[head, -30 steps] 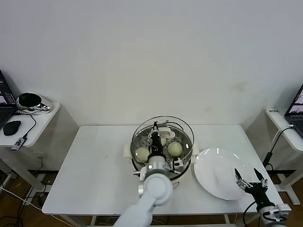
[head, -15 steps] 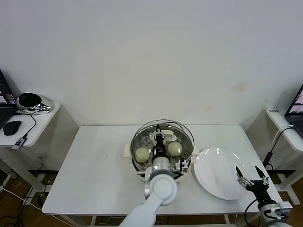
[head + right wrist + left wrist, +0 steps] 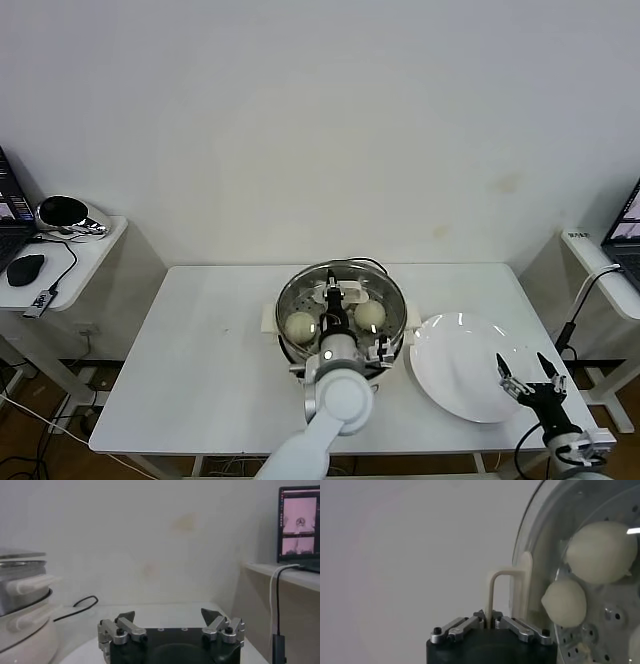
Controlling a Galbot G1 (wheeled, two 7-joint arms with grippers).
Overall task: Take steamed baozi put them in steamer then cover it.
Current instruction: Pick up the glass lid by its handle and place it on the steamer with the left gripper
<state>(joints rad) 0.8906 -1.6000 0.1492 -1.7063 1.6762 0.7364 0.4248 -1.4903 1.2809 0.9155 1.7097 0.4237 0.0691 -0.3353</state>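
The steamer [image 3: 287,301] stands at the table's middle, on its cream-white pot base [image 3: 22,630]. Two baozi [image 3: 300,326] [image 3: 369,314] show through the glass cover [image 3: 390,290], which lies level on the steamer's rim. My left gripper [image 3: 331,302] is shut on the cover's cream-white handle [image 3: 492,587]. In the left wrist view three baozi [image 3: 602,552] [image 3: 564,602] lie on the perforated floor under the glass. Other baozi are hidden behind my arm. My right gripper [image 3: 528,375] is open and empty above the right edge of the white plate [image 3: 455,365]; it also shows in the right wrist view [image 3: 169,616].
A black cable [image 3: 80,605] runs behind the pot. A side table [image 3: 60,262] with a mouse and a shiny object stands at the left. A shelf [image 3: 600,270] with a laptop [image 3: 299,527] stands at the right.
The cover came down from a raised, tilted position to lie level on the steamer, still held by my left gripper. The right gripper barely moved.
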